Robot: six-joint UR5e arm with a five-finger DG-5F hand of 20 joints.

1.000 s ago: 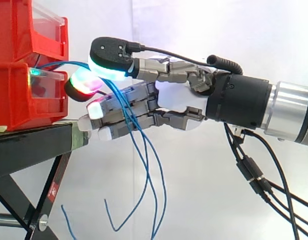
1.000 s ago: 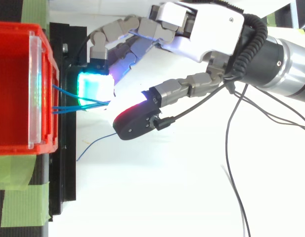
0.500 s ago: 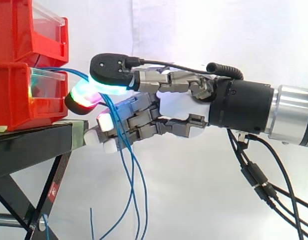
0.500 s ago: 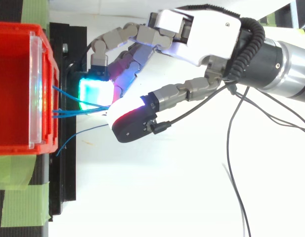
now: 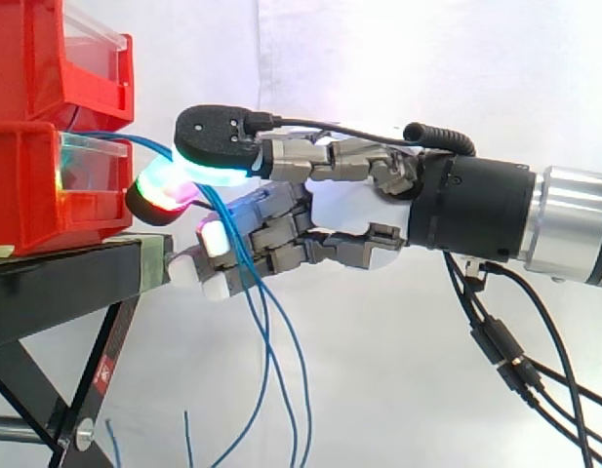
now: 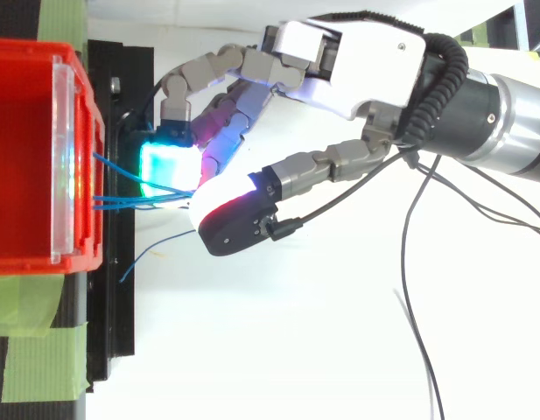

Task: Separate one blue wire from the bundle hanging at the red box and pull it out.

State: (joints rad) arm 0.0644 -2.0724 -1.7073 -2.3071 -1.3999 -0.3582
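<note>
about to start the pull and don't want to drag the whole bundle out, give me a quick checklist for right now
1. Hand at the bundle: ok. The hand sits at the blue wires, just outside the red bin.
2. Pinch closed: ok. In the side view the thumb and a fingertip meet with wire between them.
3. One wire only in the pinch: cannot tell. Several strands run together between the pads.
4. Wires rooted in the bin: ok. They come out over its front lip.
5. Hanging ends free: ok. They dangle loose beside the black stand, with no visible snag.
</note>
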